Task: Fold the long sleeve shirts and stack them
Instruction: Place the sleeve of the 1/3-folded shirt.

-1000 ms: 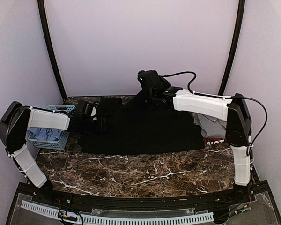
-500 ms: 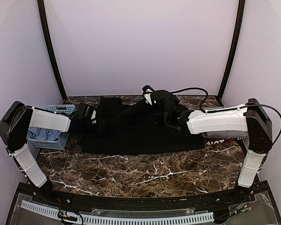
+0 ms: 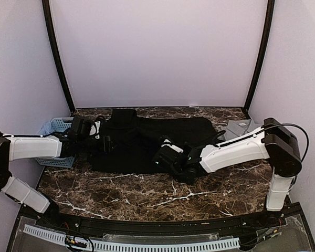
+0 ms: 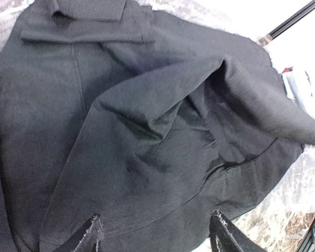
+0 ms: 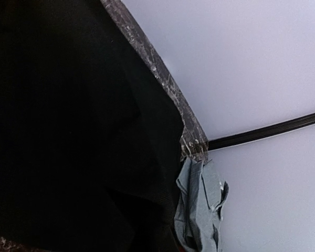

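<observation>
The large black long sleeve shirt [image 3: 147,134] lies spread across the middle of the marble table [image 3: 147,194]. A sleeve [image 4: 86,10] lies folded at the far end, and a fold of cloth [image 4: 163,105] bulges up in the left wrist view. My left gripper [image 3: 104,139] hovers over the shirt's left part, open, both fingertips [image 4: 92,231] just above the cloth. At the shirt's near edge my right gripper [image 3: 164,156] is shut on black cloth, which hides its fingers in the right wrist view. A grey shirt [image 3: 240,127] [image 5: 199,210] lies crumpled at the right.
A light-blue lattice basket [image 3: 56,125] with pale blue cloth in it stands at the left edge, right beside my left forearm. Black frame posts [image 3: 258,58] rise at both back corners. The table's far edge [image 5: 163,84] runs close behind the shirts.
My right gripper has swept from the back of the table to the near edge, dragging black cloth with it. The left arm has drawn back to the left, its gripper staying over the shirt's left part.
</observation>
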You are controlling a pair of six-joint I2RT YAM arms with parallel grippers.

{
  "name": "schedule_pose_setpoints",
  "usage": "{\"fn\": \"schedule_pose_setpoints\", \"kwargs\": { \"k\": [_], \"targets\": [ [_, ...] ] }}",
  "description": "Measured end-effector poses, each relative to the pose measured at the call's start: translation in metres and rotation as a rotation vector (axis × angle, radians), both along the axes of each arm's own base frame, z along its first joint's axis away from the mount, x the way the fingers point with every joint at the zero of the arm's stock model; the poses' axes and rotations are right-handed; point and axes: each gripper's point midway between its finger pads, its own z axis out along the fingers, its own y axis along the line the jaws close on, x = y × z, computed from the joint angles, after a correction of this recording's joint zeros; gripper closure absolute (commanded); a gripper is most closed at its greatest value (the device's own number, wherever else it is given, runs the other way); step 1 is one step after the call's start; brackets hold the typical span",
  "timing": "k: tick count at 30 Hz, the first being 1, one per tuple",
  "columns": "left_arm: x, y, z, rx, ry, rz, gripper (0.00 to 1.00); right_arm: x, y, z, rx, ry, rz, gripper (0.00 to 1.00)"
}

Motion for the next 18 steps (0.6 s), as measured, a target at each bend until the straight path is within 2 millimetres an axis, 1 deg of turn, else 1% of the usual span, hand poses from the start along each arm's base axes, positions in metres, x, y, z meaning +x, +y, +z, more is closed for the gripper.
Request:
{"fn": "schedule_pose_setpoints", "kwargs": {
  "k": [1, 4, 6, 7, 11, 13, 15, 18],
  "targets": [
    [0.000, 0.000, 0.003, -0.003, -0.007, 0.000, 0.32, -0.005, -0.001, -0.012, -0.015, 0.020, -0.005, 1.00],
    [0.000, 0.000, 0.005, -0.004, -0.014, 0.001, 0.32, -0.015, -0.009, -0.037, -0.062, 0.064, -0.024, 1.00],
    [0.000, 0.001, 0.005, -0.001, -0.013, 0.004, 0.32, -0.018, -0.014, -0.045, -0.082, 0.081, -0.034, 1.00],
    [0.000, 0.001, 0.005, 0.000, -0.013, 0.006, 0.31, -0.019, -0.015, -0.046, -0.082, 0.089, -0.037, 0.97],
    [0.001, 0.002, 0.003, 0.005, -0.010, 0.009, 0.31, -0.022, -0.012, -0.047, -0.029, 0.129, -0.018, 0.64],
    [0.003, 0.002, 0.003, 0.010, -0.005, 0.011, 0.31, -0.027, -0.010, -0.050, 0.006, 0.176, 0.011, 0.48],
    [0.005, 0.001, 0.004, 0.015, -0.004, 0.011, 0.31, -0.033, -0.007, -0.052, 0.045, 0.230, 0.043, 0.38],
    [0.009, 0.000, 0.008, 0.021, -0.013, 0.011, 0.31, -0.043, 0.001, -0.056, 0.114, 0.317, 0.098, 0.28]
  ]
}}
